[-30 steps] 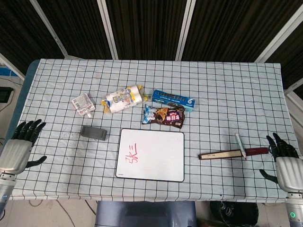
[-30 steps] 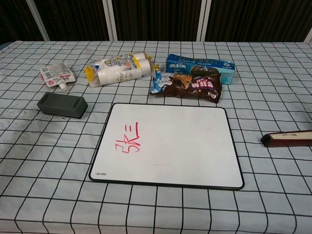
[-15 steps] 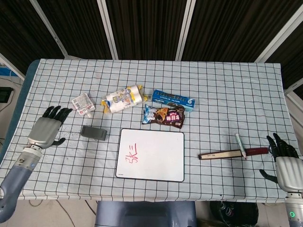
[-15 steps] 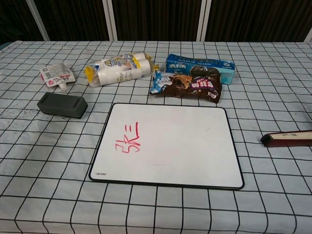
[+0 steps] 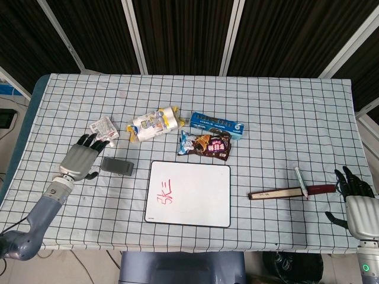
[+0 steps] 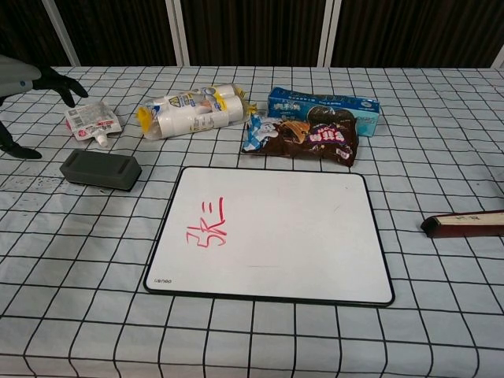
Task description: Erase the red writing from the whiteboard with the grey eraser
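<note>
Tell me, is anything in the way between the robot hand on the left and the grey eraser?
Nothing visible is. The left robot hand is open, just left of the grey eraser, with only bare checked cloth between them. The small white pouch lies further back, off that path.

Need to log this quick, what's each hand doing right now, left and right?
Left hand: open, fingers spread, holding nothing, just left of the grey eraser.
Right hand: open, empty, at the table's right edge.
</note>
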`<state>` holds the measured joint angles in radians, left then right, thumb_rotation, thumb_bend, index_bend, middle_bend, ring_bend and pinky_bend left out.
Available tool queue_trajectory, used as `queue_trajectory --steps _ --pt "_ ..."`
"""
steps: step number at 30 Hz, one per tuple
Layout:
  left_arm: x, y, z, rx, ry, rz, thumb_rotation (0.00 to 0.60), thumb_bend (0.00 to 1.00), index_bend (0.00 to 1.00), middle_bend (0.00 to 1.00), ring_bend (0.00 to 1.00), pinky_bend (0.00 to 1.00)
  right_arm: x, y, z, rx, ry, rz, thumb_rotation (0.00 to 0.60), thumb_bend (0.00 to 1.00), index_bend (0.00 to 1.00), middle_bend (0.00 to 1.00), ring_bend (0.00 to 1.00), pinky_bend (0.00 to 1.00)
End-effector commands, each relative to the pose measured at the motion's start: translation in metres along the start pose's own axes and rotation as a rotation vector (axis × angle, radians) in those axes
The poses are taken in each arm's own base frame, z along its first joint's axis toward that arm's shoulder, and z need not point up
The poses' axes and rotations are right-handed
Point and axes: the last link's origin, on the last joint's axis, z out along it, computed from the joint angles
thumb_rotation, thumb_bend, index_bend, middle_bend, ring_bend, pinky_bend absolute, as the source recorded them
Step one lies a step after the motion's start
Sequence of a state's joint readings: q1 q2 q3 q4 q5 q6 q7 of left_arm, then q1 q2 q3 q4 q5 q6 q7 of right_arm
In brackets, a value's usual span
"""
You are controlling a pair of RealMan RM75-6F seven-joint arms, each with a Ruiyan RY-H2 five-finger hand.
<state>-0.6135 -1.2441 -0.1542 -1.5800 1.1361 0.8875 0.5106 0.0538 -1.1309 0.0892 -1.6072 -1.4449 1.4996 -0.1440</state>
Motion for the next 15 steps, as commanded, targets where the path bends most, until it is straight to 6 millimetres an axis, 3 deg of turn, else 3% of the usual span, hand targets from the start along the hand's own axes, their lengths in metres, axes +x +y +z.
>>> queue_trajectory --steps 1,15 --pt "-0.005 0.005 0.006 -0.020 -0.004 0.018 0.600 0.16 0.20 0.23 0.03 0.11 0.000 0.000 0.000 0.000 0.000 0.001 0.600 0.06 0.00 0.01 0.13 0.19" --pt "-0.021 0.024 0.029 -0.058 0.010 0.079 0.600 0.16 0.27 0.26 0.04 0.11 0.000 0.000 0.001 -0.006 -0.002 0.002 0.600 0.06 0.00 0.01 0.13 0.19"
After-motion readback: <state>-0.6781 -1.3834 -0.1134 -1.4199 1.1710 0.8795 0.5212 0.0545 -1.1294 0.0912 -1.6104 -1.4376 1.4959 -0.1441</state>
